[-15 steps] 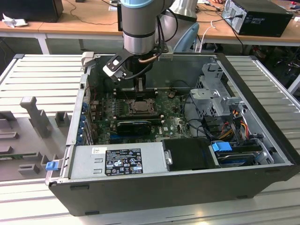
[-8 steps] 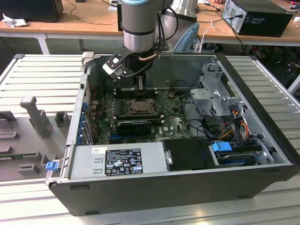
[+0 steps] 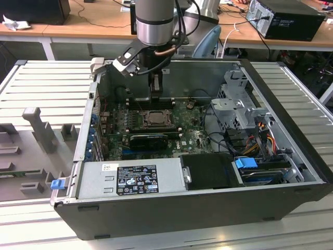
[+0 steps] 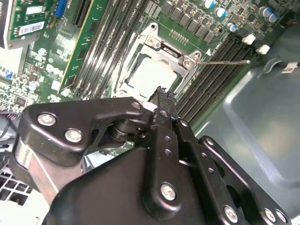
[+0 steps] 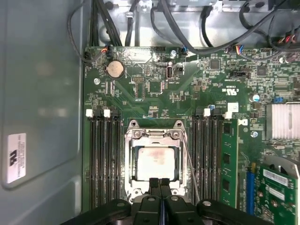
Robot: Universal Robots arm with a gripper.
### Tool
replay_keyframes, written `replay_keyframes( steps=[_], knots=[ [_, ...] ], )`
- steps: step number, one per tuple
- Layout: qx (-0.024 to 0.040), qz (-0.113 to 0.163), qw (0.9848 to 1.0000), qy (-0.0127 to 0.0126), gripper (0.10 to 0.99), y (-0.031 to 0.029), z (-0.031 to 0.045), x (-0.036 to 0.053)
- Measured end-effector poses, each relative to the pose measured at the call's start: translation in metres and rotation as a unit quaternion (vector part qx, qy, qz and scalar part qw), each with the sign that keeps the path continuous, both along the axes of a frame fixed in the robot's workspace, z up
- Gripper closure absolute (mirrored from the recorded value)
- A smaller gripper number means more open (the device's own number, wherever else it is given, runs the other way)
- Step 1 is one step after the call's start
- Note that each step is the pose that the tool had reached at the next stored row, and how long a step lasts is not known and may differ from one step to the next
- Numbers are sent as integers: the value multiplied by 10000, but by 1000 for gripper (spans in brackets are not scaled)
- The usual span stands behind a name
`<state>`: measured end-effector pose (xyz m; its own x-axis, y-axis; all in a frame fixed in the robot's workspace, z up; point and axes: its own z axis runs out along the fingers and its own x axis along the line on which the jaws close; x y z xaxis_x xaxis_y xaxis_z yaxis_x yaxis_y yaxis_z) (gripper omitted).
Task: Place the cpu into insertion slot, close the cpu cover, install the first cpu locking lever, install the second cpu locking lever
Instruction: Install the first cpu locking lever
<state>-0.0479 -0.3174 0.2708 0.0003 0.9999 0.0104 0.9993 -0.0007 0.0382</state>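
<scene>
A: Step in hand, which one is it?

B: I judge it is the levers. The cpu (image 5: 154, 163) lies already in the insertion slot (image 5: 154, 125), and the cpu cover (image 5: 154, 141) appears folded down around it, with the pale face showing through its window.

A: You are sure the cover is flat?

B: Not fully. The gripper (image 5: 159, 183) hides the near edge in both wrist views, so I say only that it seems flat.

A: And the gripper itself?

B: Its fingers are pressed together with nothing between them. It hangs just above the slot's edge, inside the computer case (image 3: 182, 213).

A: The levers?

B: One thin locking lever (image 5: 191, 168) runs free beside the slot, on the side of the memory slots (image 5: 206, 159). I think it is not latched.

A: So what does the move call for?

B: The clenched tips must meet that thin wire exactly and press it down and under its hook, without slipping onto the cover or the cpu.
</scene>
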Motion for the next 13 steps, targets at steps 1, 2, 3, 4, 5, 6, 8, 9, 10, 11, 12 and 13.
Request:
replay_keyframes(
  steps=[1, 2, 3, 4, 5, 6, 8, 9, 10, 11, 12, 13],
  knots=[
    [-5, 0, 10000, 0, 980, 0, 21, 0],
    [-9, -1, 10000, 0, 980, 0, 40, 0],
    [-8, 0, 10000, -1, 980, 0, 47, 0],
    [-6, 120, 9999, 0, 980, 0, 47, -1],
    [-7, 341, 9994, 0, 980, 0, 45, -1],
    [-7, 461, 9989, 0, 980, 0, 44, -1],
    [-10, 655, 9978, 0, 980, 0, 42, -1],
    [-13, 781, 9969, 2, 980, 0, 41, -1],
    [-13, 879, 9961, 2, 980, 0, 39, -1],
    [-13, 938, 9956, 2, 980, 0, 38, -1],
    [-13, 1014, 9948, 2, 980, 0, 37, -1],
    [-13, 1207, 9927, 2, 980, 0, 36, 0]
  ],
)
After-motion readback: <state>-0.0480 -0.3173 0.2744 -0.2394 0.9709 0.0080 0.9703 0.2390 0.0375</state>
